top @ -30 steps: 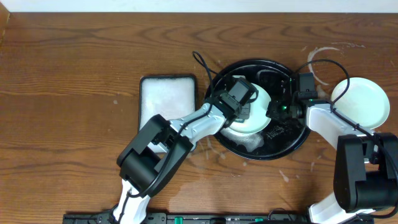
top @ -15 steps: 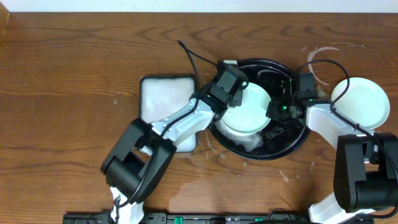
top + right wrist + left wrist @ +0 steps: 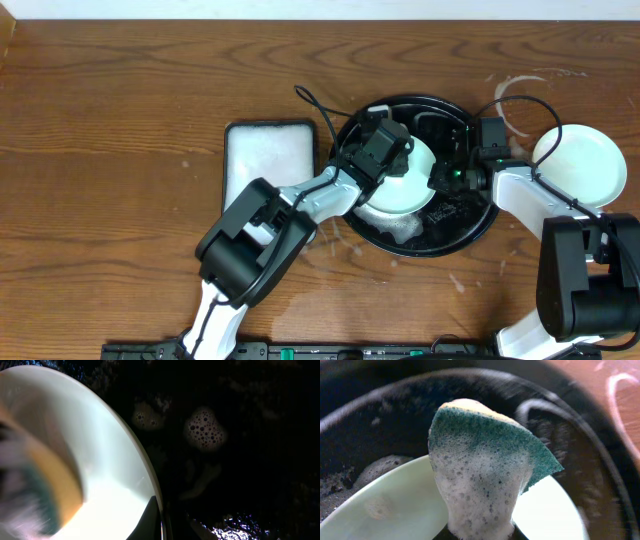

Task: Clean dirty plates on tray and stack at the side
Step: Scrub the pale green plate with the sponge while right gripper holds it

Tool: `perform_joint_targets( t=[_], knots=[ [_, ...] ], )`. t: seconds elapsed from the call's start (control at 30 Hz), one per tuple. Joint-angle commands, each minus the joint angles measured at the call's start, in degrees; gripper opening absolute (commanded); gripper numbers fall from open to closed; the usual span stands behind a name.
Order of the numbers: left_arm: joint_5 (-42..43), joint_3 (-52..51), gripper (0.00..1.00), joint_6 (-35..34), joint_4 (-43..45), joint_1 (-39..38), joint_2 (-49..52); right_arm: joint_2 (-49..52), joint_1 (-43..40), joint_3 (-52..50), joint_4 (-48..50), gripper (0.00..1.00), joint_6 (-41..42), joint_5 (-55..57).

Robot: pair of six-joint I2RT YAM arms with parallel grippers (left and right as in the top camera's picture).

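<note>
A pale mint plate [image 3: 400, 195] lies in the soapy black tray [image 3: 455, 215]. My left gripper [image 3: 384, 160] hangs over the plate, shut on a foamy green-and-yellow sponge [image 3: 485, 460]. In the left wrist view the sponge stands above the plate [image 3: 395, 505] and hides my left gripper [image 3: 480, 536]. My right gripper [image 3: 437, 179] is shut on the plate's right rim. The right wrist view shows one fingertip [image 3: 150, 520] on the plate's [image 3: 100, 450] inner edge, with the sponge [image 3: 55, 490] blurred at the left. A second pale plate [image 3: 580, 165] sits on the table right of the tray.
A white foam-filled rectangular tray [image 3: 268, 165] lies just left of the black tray. Foam patches [image 3: 202, 427] float on the tray floor [image 3: 260, 475]. A wet ring [image 3: 520, 95] marks the wood behind the right plate. The left arm's cable [image 3: 318, 100] loops over the tray's left rim.
My left gripper swept the sponge toward the plate's far left edge, then came back over the plate's middle. The right gripper and the plate have stayed put.
</note>
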Motion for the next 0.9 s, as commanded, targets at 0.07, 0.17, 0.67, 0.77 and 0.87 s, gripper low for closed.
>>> perform_joint_targets(
  t=[0.07,0.17,0.67,0.77,0.87],
  knots=[
    [-0.42,-0.22,0.08,9.22,-4.46,2.86,0.98,4.15,1.03,-2.58,-2.01,0.01,0.48,-1.05],
    [-0.44,-0.22,0.08,15.52,-8.72,5.22,0.24,4.15,1.03,-2.58,-2.01,0.01,0.48,-1.07],
    [-0.39,-0.22,0.08,13.6,-7.37,6.73,-12.0,4.15,1.03,-2.58,-1.97,0.01,0.5,-1.05],
    [2.89,-0.22,0.08,8.31,-3.89,5.64,-10.6,4.15,1.03,-2.58,-1.92,0.01,0.52,-1.05],
    [2.89,-0.22,0.08,7.19,2.56,3.48,-6.32,4.15,1.03,-2.58,-1.95,0.01,0.52,-1.07]
  ],
)
